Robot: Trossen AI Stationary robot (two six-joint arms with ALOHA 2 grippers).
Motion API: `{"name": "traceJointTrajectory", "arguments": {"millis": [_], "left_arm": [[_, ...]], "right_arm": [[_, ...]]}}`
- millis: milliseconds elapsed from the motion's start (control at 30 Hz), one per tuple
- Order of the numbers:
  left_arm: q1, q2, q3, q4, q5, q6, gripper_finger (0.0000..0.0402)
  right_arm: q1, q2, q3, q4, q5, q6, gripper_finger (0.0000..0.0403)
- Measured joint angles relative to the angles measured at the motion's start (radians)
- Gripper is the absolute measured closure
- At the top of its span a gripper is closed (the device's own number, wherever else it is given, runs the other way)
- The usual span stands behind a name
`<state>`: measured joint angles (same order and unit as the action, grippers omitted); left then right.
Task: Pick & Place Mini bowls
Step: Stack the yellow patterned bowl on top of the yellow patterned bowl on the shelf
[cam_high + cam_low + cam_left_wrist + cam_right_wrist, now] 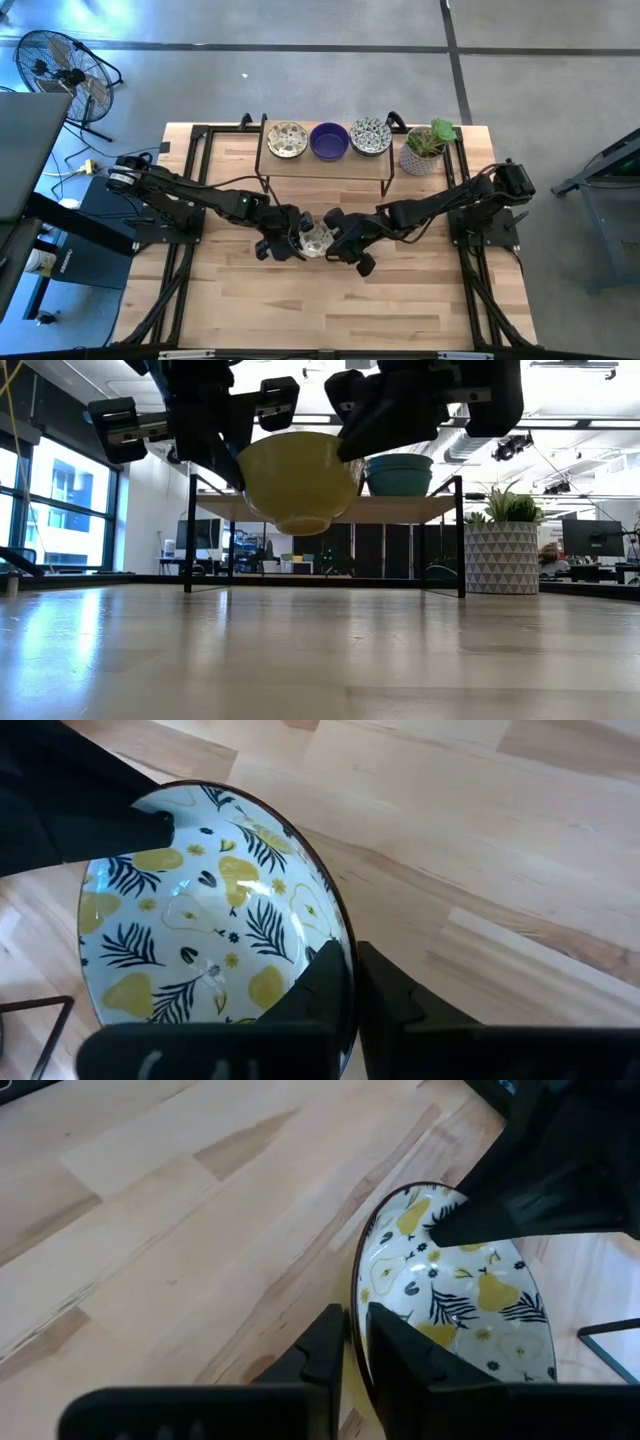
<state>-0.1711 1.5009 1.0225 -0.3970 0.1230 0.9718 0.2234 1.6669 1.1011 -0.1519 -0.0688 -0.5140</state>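
Observation:
One mini bowl [317, 238], yellow outside and white inside with yellow pears and dark leaves, hangs in the air over the table's middle [298, 480]. My left gripper [292, 240] is shut on its left rim. My right gripper [345, 245] is shut on the opposite rim. More mini bowls stand on a low wire-legged shelf [300, 170] at the far side: a cream patterned one [287, 140], a purple one [329, 141] and a stack of two, the top one dark speckled. My left gripper [348, 965] pinches the bowl's rim [343, 925], one finger inside the bowl and one outside. It comes from the table's left, slanting down. The bowl is lifted clear of the table and sits upright. My right gripper [358, 1330] pinches the opposite rim [358, 1285], one finger inside [400, 1350] and one outside [320, 1345]. It comes from the table's right, slanting down. The bowl hangs level between both grippers.
A patterned pot with a green plant [425, 150] stands right of the shelf at the table's far right. The near half of the wooden table [330, 310] is bare. A fan [55, 70] and a monitor stand off the table to the left.

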Motion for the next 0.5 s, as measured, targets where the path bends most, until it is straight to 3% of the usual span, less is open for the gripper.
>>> {"name": "traceJointTrajectory", "arguments": {"millis": [367,500], "left_arm": [[0.0,-0.002,0.0,-0.016,-0.012,0.019,0.0398],[0.001,-0.005,0.0,-0.028,-0.029,0.019,0.0398]], "right_arm": [[0.002,0.0,-0.001,0.003,0.0,0.053,0.0331],[0.022,-0.017,-0.004,0.003,0.063,0.092,0.0304]]}}
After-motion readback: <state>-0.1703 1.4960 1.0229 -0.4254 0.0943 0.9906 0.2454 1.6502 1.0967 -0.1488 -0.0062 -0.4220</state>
